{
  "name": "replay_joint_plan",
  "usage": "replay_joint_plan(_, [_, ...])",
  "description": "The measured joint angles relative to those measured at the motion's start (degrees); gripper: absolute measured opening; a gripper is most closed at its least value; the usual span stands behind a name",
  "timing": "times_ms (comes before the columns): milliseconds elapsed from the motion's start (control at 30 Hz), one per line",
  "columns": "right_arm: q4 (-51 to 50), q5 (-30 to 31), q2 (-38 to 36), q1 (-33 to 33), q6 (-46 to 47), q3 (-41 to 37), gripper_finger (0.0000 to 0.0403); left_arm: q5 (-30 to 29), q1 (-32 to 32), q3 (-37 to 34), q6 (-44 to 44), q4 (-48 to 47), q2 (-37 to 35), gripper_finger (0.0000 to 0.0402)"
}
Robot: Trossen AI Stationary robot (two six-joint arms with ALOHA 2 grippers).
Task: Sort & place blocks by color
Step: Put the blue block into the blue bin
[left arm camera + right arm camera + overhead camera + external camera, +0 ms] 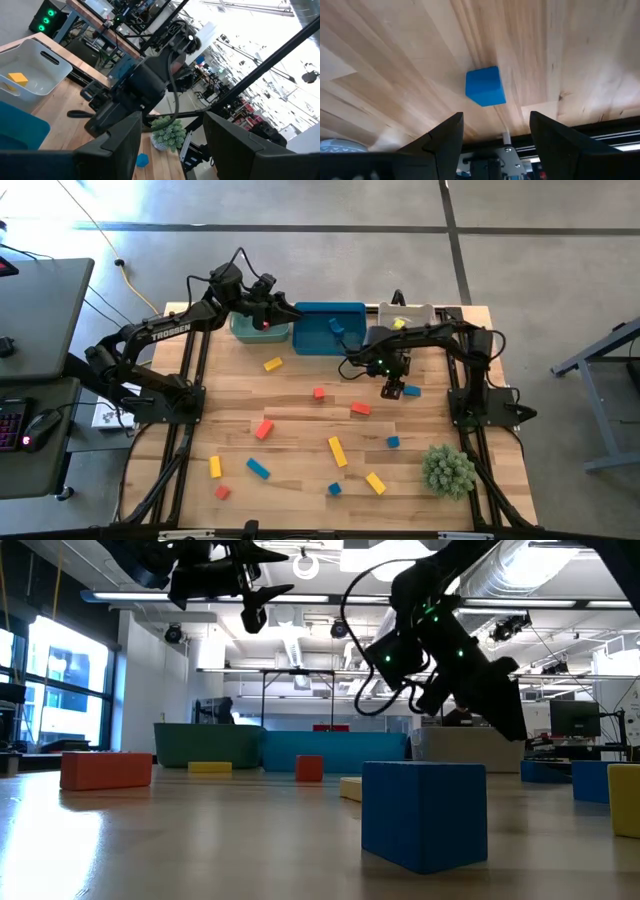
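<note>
While your right hand point(393, 388) hangs spread and empty right of the frame's middle, the blue cube point(485, 86) sits just ahead of its fingers on the wooden tabletop point(300, 430). Your left hand point(268, 311), also spread, waits over the upper bins, far from it.

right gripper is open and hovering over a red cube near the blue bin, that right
Not quite: the cube is blue, not red. The right wrist view shows the right gripper open, with a blue cube lying on the wooden table ahead of its fingers. The high view places this gripper in front of the grey-white bin, next to that cube.
</note>
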Motion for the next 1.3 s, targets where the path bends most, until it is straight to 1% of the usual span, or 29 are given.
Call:
replay_joint_plan(200, [1.0, 0.0, 1.4, 0.0, -0.6, -0.7, 0.0216, 0.0, 0.0, 0.0, 0.0, 0.0, 0.0, 0.0202])
replay_joint_plan(333, [2.1, -1.0, 1.5, 0.0, -1.7, -4.7, 0.0216, 0.0, 0.0, 0.0, 0.0, 0.0, 0.0, 0.0202])
replay_joint_plan(433, [3.2, 0.5, 1.5, 0.0, -1.3, -7.5, 0.0216, 0.0, 0.0, 0.0, 0.0, 0.0, 0.0, 0.0202])
replay_joint_plan(500, [4.1, 0.4, 1.5, 0.0, -1.3, -8.5, 0.0216, 0.0, 0.0, 0.0, 0.0, 0.0, 0.0, 0.0202])
replay_joint_plan(767, [8.1, -2.0, 1.5, 0.5, -2.7, -8.9, 0.0216, -0.1, 0.0, 0.0, 0.0, 0.0, 0.0, 0.0202])
replay_joint_plan(900, [10.9, -2.3, 1.5, 1.0, -3.9, -8.9, 0.0216, -0.1, 0.0, 0.0, 0.0, 0.0, 0.0, 0.0202])
replay_joint_plan(1167, [11.7, -2.1, 1.5, 0.9, -4.3, -9.0, 0.021, -0.1, 0.0, 0.0, 0.0, 0.0, 0.0, 0.0202])
replay_joint_plan(1300, [12.3, -2.7, 1.5, 0.9, -3.7, -11.0, 0.0204, -0.1, 0.0, 0.0, 0.0, 0.0, 0.0, 0.0202])
